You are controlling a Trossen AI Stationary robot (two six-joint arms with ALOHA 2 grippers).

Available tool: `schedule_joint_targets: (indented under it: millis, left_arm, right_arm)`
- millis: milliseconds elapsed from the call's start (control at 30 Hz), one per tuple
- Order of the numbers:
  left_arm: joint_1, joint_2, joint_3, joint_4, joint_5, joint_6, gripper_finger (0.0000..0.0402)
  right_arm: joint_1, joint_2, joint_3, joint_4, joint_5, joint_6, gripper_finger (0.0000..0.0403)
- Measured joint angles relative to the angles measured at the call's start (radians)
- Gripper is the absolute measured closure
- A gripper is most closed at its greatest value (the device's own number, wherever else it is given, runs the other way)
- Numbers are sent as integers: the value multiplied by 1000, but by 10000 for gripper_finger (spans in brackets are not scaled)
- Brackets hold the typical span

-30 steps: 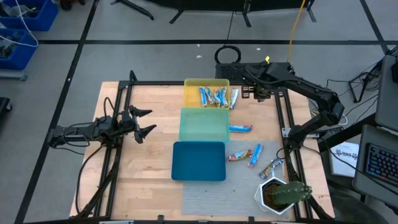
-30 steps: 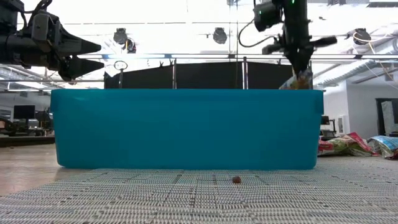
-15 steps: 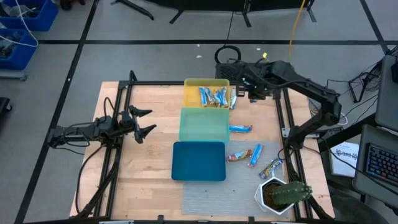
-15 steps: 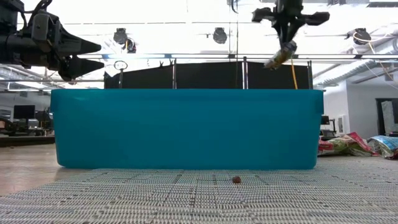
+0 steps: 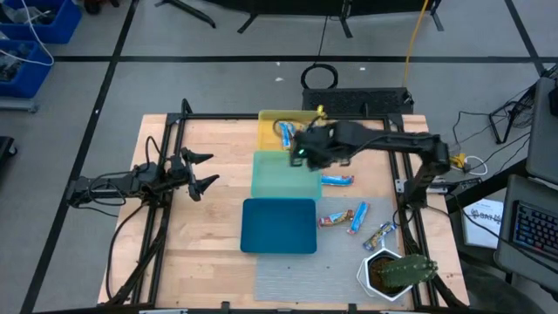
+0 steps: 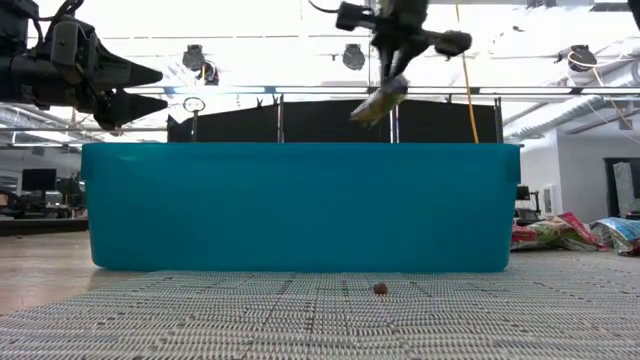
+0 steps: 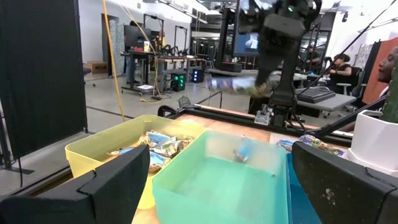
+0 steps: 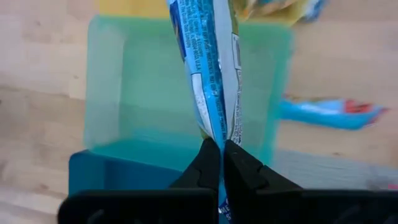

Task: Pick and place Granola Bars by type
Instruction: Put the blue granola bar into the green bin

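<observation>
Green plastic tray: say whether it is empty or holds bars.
Empty: the green plastic tray shows only bare floor; the blue wrapped bar hangs above it.

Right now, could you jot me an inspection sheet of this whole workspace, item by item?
Surface: pale wooden tabletop with a grey ribbed mat at the near edge.
Job's things: yellow plastic tray holding several wrapped bars; pale green plastic tray; dark blue plastic tray; four wrapped granola bars loose on the table.
Clutter: white pot with a cactus.
Grippers: right gripper above the green tray, shut on a blue-and-silver wrapped bar; left gripper open, idle at the table's left.
Cables: yellow cable, black coil on the floor.
Surroundings: keyboard, blue bins.
</observation>
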Motion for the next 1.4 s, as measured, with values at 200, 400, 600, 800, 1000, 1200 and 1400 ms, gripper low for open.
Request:
schedule_joint_targets:
  millis: [200,400,600,800,1000,1200,1400]
  left_arm:
    - [0,0,0,0,0,0,9]
    - [0,0,0,0,0,0,9]
    - [0,0,0,0,0,0,9]
    - [0,0,0,0,0,0,9]
    - [0,0,0,0,0,0,9]
    - [0,0,0,0,0,0,9]
    - [0,0,0,0,0,0,9]
  right_arm:
    - [56,102,0,31,31,76,402]
    - [66,152,-8,37,30,89,402]
    - [63,167,-97,115,-24,98,402]
    - [62,167,-207,170,-51,123,402]
    - [43,167,-294,225,-57,118,403]
    - [22,167,-360,313,-95,95,403]
    - [12,167,-379,349,-105,83,386]
